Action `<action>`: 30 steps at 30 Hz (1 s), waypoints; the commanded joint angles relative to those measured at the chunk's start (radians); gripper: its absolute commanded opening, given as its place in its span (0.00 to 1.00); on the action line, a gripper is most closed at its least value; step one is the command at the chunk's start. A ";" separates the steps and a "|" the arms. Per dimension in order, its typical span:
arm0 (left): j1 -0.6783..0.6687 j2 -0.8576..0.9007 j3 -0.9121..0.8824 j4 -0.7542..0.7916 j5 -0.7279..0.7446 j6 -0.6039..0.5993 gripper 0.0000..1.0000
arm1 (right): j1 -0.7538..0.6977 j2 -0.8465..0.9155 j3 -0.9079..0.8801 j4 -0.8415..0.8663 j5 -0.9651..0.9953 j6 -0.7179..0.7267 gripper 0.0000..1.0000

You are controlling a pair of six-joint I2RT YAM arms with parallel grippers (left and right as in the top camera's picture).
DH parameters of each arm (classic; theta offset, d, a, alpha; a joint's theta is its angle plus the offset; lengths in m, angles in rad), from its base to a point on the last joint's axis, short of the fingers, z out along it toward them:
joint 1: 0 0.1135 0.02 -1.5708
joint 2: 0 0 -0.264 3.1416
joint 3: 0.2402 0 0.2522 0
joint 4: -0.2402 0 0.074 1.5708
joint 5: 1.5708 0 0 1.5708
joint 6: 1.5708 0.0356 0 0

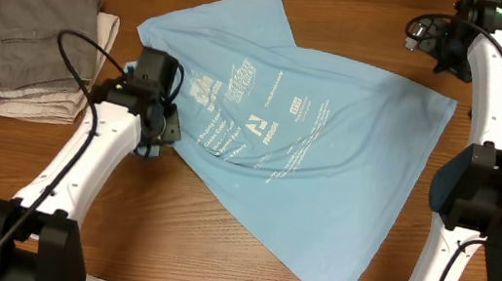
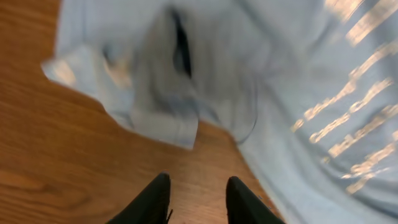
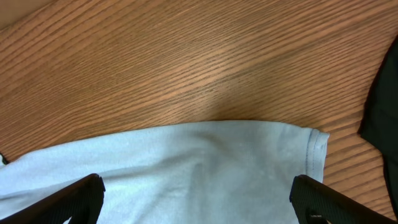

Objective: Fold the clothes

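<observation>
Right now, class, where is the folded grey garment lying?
In the overhead view, the folded grey garment lies at the far left of the table, beside the light blue T-shirt and beyond the left arm.

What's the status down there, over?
Left gripper open, empty, by bunched T-shirt edge. Right gripper open above its hem. T-shirt spread, unfolded. Grey pile lies apart.
</observation>
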 commanded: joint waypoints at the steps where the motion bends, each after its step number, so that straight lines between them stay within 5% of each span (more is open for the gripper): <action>1: -0.009 0.033 -0.078 0.010 -0.003 -0.034 0.37 | -0.004 -0.012 0.017 0.003 0.002 0.004 1.00; 9: -0.006 0.085 -0.121 0.081 -0.147 -0.032 0.47 | -0.004 -0.012 0.017 0.003 0.002 0.004 1.00; 30: -0.006 0.192 -0.126 0.191 -0.140 -0.032 0.56 | -0.004 -0.012 0.017 0.003 0.002 0.004 1.00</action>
